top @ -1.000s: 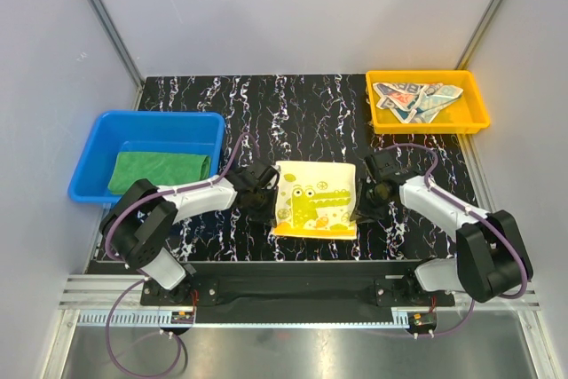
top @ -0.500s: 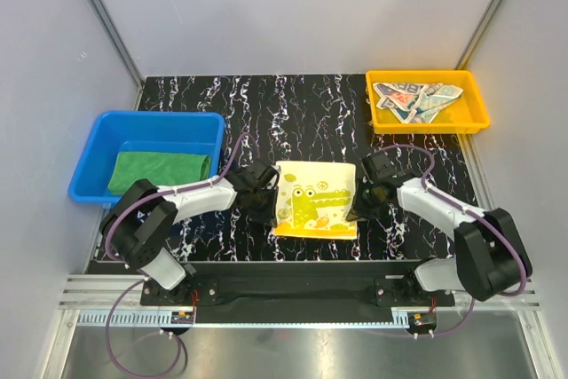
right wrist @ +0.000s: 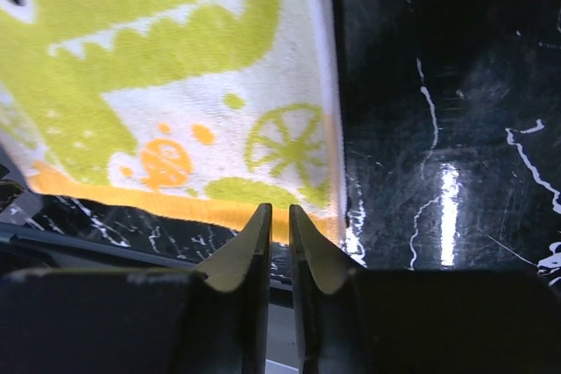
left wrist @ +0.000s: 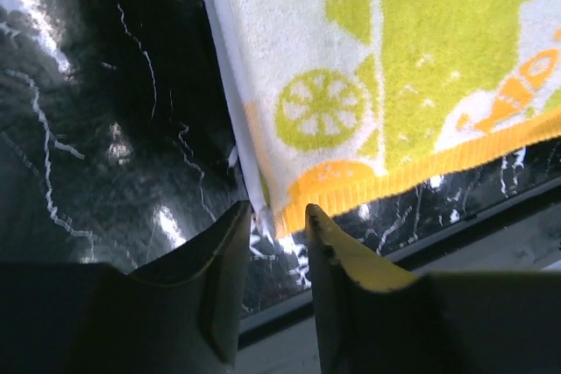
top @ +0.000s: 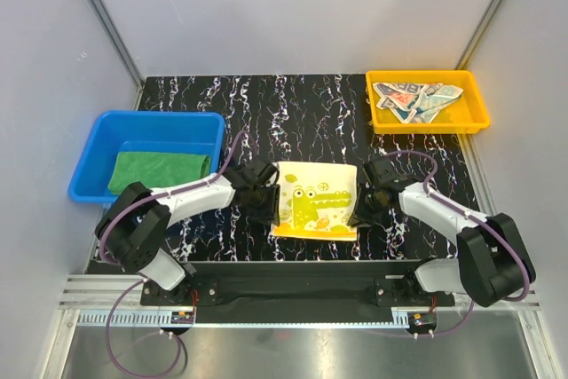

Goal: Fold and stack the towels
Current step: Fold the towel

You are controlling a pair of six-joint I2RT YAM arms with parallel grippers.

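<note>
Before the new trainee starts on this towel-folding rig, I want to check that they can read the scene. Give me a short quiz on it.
1. True or false: the green towel lies in the blue bin.
2. Which towel lies crumpled in the orange bin?
3. The crocodile towel lies: A. in the blue bin. B. in the orange bin. C. flat on the table.
Key: 1. True. 2. The printed towel. 3. C.
</note>
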